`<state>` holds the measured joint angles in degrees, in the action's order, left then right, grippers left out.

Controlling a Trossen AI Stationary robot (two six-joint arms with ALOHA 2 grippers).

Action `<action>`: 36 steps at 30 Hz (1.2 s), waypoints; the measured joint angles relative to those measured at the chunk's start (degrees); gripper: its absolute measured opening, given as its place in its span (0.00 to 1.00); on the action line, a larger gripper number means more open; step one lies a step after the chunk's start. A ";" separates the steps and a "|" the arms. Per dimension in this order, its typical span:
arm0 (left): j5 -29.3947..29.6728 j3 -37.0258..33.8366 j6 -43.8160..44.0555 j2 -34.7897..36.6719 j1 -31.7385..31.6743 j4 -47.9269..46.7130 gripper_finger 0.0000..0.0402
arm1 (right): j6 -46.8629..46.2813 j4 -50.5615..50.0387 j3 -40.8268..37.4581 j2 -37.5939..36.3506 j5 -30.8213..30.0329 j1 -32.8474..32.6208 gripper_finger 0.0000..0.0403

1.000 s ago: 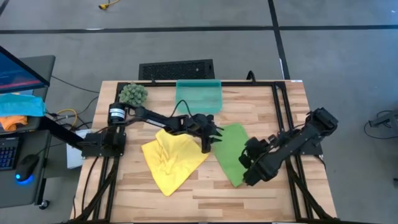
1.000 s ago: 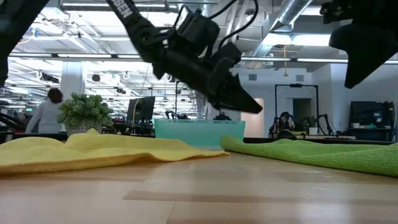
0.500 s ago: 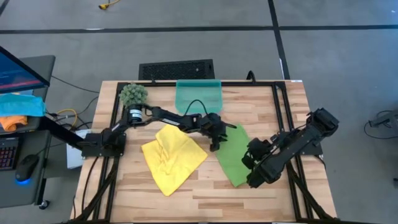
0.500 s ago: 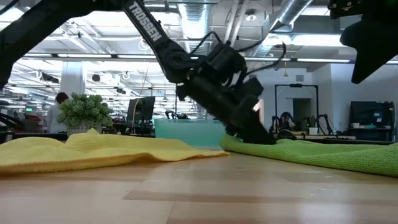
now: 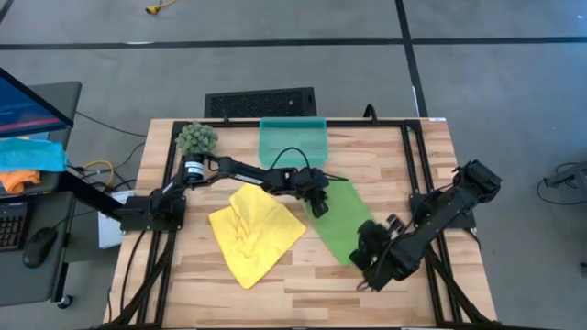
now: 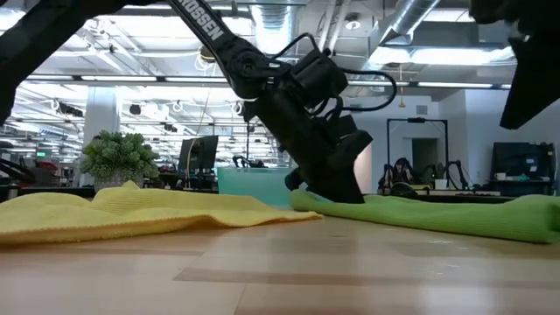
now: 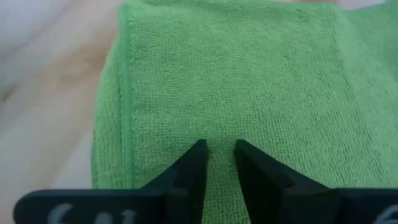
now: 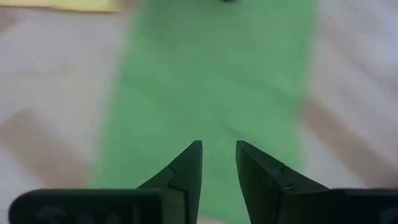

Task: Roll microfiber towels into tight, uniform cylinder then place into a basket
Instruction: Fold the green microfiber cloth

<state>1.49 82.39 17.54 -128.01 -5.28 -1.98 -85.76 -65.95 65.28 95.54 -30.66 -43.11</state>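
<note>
The lime green towel (image 5: 341,220) lies flat on the table right of centre. The yellow towel (image 5: 252,234) lies crumpled to its left. The teal basket (image 5: 293,142) stands at the far edge, empty. My left gripper (image 5: 318,207) is slightly open and set down on the green towel's far-left part. My right gripper (image 5: 362,273) is part open and hangs above the towel's near end (image 8: 211,81), clear of it. My left gripper presses its slightly parted fingertips (image 7: 196,155) down on the green towel's top face (image 7: 217,134), a little in from its hemmed left edge (image 7: 127,124). The fingers slant down from the table's left. The towel lies flat on the table under them (image 6: 337,197).
A round green plant ball (image 5: 195,137) stands at the far left corner, beside the basket. Black frame rails (image 5: 417,156) run along the table's right side. Bare wood shows along the near edge (image 5: 293,293).
My left gripper has gone right and down from above the yellow towel's edge onto the green towel. It has then drawn the towel's far-left end a little toward the table's left. My right gripper has gone toward the near edge, over the towel's near end.
</note>
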 joint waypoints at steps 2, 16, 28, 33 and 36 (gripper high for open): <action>-0.13 0.00 0.15 -0.08 1.09 0.52 0.18 | 2.67 5.01 0.00 0.94 -1.11 -0.33 0.29; 0.53 -0.15 -0.30 -0.26 2.62 0.39 0.17 | 8.64 16.57 -0.02 11.59 8.70 0.86 0.29; 1.56 -0.21 -0.79 -0.31 2.12 0.43 0.17 | 14.87 25.99 0.10 13.19 19.35 0.74 0.29; 1.59 -0.22 -3.18 -0.31 2.10 0.40 0.17 | 15.16 25.89 0.07 13.16 19.36 0.21 0.29; 0.93 -0.26 -5.06 0.15 2.04 0.00 0.17 | 15.78 25.48 -0.04 12.80 17.82 0.10 0.29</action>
<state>2.42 82.13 12.48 -127.86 -3.24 -1.97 -69.98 -40.47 65.24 108.34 -12.84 -43.00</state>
